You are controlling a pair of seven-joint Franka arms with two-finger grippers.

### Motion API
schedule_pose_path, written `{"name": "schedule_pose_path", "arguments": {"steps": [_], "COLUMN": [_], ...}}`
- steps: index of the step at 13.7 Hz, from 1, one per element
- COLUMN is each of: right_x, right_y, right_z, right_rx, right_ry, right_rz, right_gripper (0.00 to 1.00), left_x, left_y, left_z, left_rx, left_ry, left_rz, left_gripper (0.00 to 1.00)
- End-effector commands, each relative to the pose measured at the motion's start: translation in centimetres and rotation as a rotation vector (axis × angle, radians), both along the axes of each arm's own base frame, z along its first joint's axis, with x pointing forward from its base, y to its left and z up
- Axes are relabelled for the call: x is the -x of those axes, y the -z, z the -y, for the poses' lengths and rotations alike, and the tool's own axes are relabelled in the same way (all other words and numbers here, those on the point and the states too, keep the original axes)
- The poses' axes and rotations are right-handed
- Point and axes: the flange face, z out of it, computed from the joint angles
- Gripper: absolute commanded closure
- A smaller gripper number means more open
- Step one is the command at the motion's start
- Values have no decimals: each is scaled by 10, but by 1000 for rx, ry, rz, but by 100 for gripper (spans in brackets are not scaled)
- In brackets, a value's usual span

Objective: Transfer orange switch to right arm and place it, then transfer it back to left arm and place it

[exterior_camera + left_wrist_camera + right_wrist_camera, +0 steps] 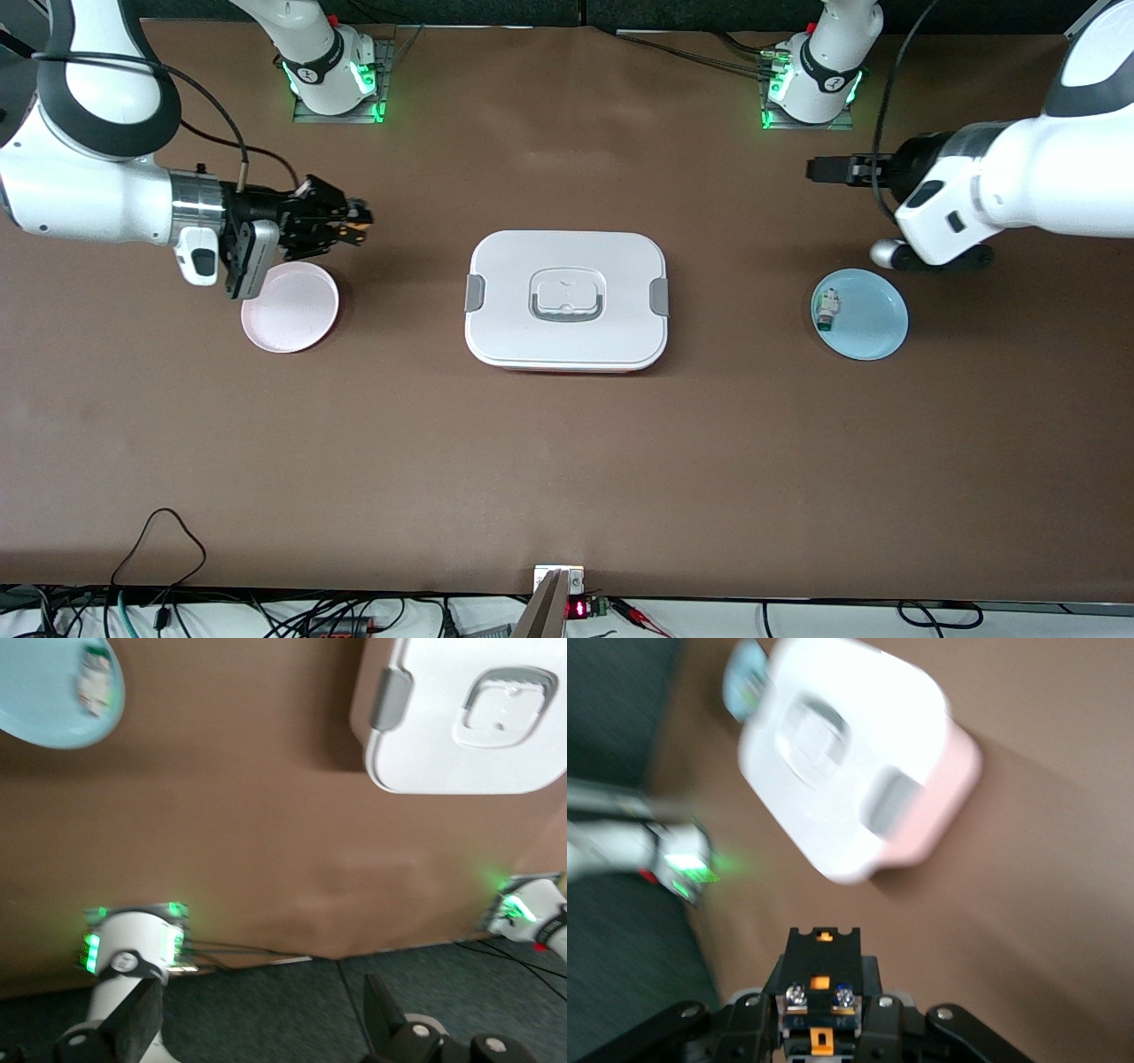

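The orange switch (355, 230), a small black part with orange bits, is pinched in my right gripper (359, 221), which hangs in the air just past the rim of the pink plate (290, 307). The right wrist view shows the switch (822, 961) clamped between that gripper's (823, 1023) fingers. The white box (567, 299) sits mid-table between the two arms, lid on. My left gripper (817, 168) hovers open and empty over bare table near the blue plate (873, 323). In the left wrist view its fingers (133, 1023) stand wide apart, nothing between them.
A small white-and-green part (827, 309) lies on the blue plate at the left arm's end of the table. The pink plate holds nothing. Both arm bases (337, 75) stand along the table's back edge. Cables hang off the front edge (159, 540).
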Motion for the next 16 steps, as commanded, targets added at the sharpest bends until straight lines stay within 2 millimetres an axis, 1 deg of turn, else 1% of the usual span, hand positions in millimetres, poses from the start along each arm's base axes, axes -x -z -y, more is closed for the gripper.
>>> {"name": "schedule_pose_path", "arguments": {"steps": [1,3,6,8,9,10,12,14,16], "right_x": [2,2,-6,-10,-12,-14,-15,-11,-5], "right_y": [7,16,33,44,50,57,75,94,116], "right_z": [28,43,60,68,78,84,96,103,109], "right_rx": [158,284,448,511,531,538,555,567,576], "right_ry": [-188,-312,-434,-523,-552,-576,-620,-654,-666], "right_rz": [71,96,145,184,207,225,263,286,278], "right_gripper": [85,85,85,85,85,85,85,84,84], "left_x": [14,16,22,29,32,32,30,29,25], "left_y": [-14,-10,1,0,0,-3,-4,-2,-4], "left_z": [-15,-37,-71,-80,-79,-81,-85,-86,-86], "left_rx": [-47,-57,-82,-115,-156,-191,-215,-209,-204], "left_ry": [87,93,6,46,95,125,128,128,125], "left_rz": [111,161,248,340,364,377,380,374,403], "left_gripper": [0,0,0,0,0,0,0,0,0]}}
